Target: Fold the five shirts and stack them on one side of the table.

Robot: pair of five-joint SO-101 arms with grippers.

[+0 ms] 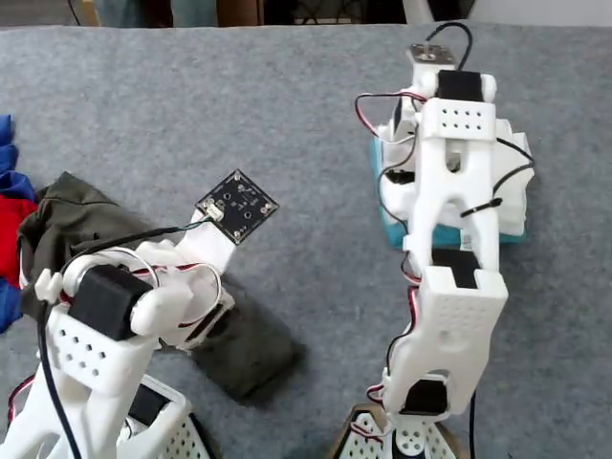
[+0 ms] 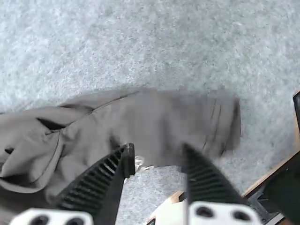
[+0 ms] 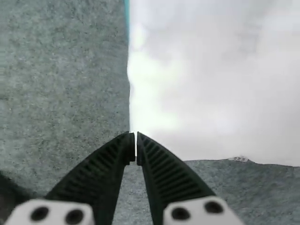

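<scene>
An olive-grey shirt (image 1: pixel 244 349) lies crumpled on the grey table cover, stretching from the left side (image 1: pixel 72 215) toward the front. My left gripper (image 2: pixel 157 157) hovers open just over its near edge, the cloth (image 2: pixel 140 122) spread out beyond the fingertips. A folded white shirt (image 3: pixel 211 70) rests on a teal one (image 1: pixel 387 225) at the right side of the table. My right gripper (image 3: pixel 135 140) is shut, tips together at the white shirt's edge, with nothing seen between them.
Blue (image 1: pixel 8 158) and red (image 1: pixel 10 220) shirts are bunched at the left edge. The right arm (image 1: pixel 454 191) stretches over the folded stack. Grey cover (image 1: pixel 287 115) fills the middle and back. The arm bases stand at the front edge.
</scene>
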